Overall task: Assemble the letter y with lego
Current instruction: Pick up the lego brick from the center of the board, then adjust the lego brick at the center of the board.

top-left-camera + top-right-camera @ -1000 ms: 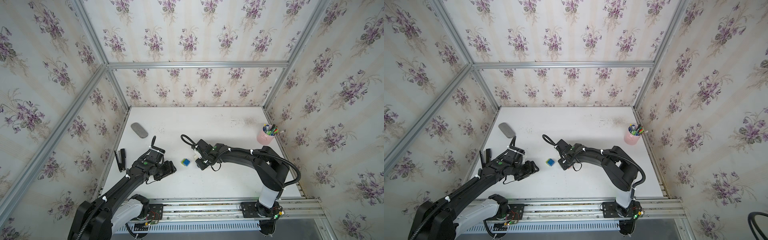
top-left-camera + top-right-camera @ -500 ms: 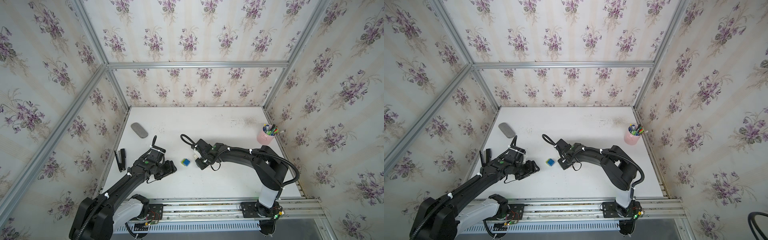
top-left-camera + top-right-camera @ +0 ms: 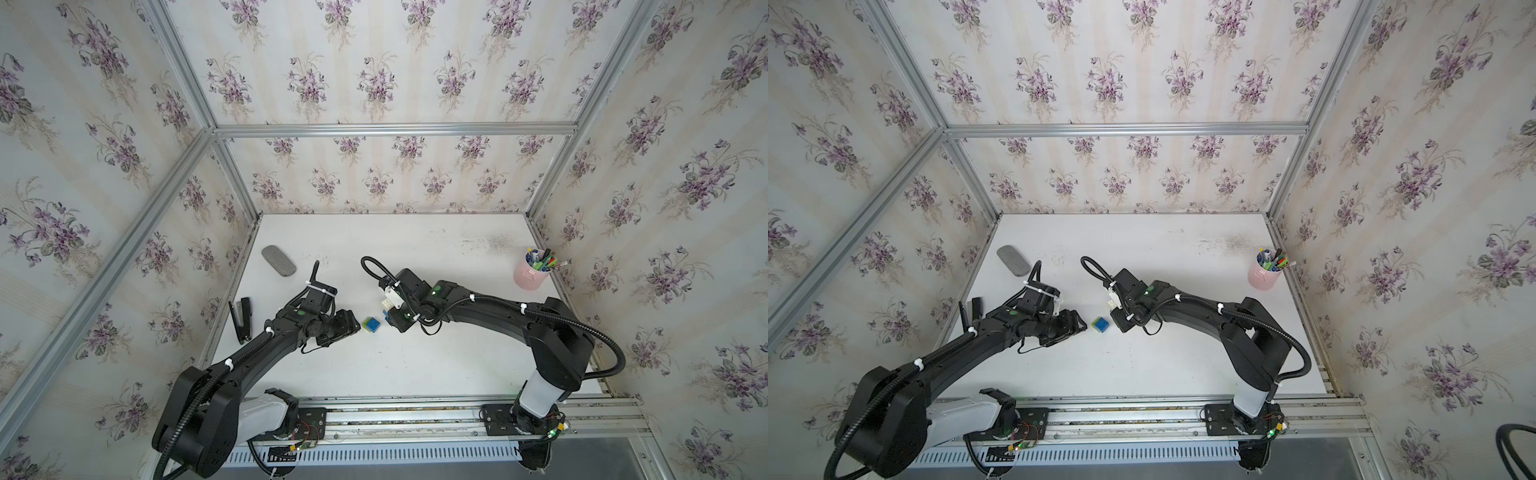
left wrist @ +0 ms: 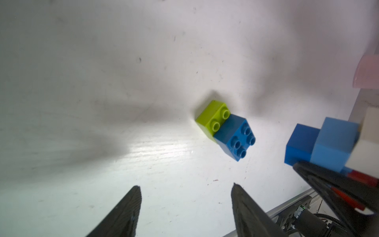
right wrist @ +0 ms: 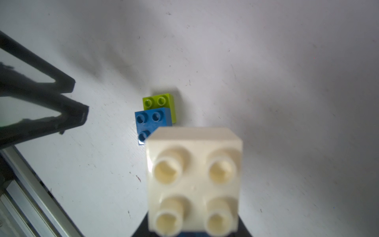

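Lego cluster [image 5: 192,180] sits clamped in right pincer [image 3: 387,311] (arm [image 3: 490,309] bent low); left pincer [image 4: 185,187] gapes empty.

White table [image 3: 415,365] with joined green-blue bricks [image 3: 372,324], grey pad [image 3: 278,260], black stapler [image 3: 242,316], pink pen cup [image 3: 532,276].

The blurred, white-topped brick cluster [image 5: 193,180] hides the right jaws.

Both top views are bright, evenly lit and sharp, with only faint shadows on the tabletop [image 3: 436,249]. The left wrist view shows a glare patch amid broad soft shadows, and a blurred pink cup [image 4: 367,73]. In the right wrist view the near lego cluster [image 5: 194,174] is out of focus.
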Action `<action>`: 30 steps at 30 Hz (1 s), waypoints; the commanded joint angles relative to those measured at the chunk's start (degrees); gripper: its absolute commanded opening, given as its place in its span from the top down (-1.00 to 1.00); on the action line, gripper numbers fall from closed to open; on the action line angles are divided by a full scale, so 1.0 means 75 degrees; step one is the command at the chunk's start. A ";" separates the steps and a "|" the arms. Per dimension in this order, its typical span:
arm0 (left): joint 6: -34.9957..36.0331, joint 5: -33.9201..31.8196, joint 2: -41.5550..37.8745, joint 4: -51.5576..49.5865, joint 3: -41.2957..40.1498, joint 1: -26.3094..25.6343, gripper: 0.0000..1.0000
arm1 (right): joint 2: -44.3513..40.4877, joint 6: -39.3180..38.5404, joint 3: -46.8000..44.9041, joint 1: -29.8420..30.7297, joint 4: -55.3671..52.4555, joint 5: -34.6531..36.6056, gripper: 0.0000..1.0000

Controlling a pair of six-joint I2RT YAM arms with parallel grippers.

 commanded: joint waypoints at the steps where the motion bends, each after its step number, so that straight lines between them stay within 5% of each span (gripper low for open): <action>1: 0.0152 0.0295 0.0330 0.0705 0.0106 0.0006 -0.45 | -0.0057 -0.0092 0.0026 0.0009 0.0243 -0.0178 0.40; 9: 0.0268 0.0455 0.1096 0.1191 0.0240 0.0013 -0.56 | 0.0045 -0.0105 0.0084 0.0018 0.0320 -0.0231 0.41; 30: 0.0387 0.0035 0.1758 0.1185 0.0019 0.0010 -0.48 | 0.0393 -0.0226 0.0315 0.0133 0.0232 -0.0373 0.42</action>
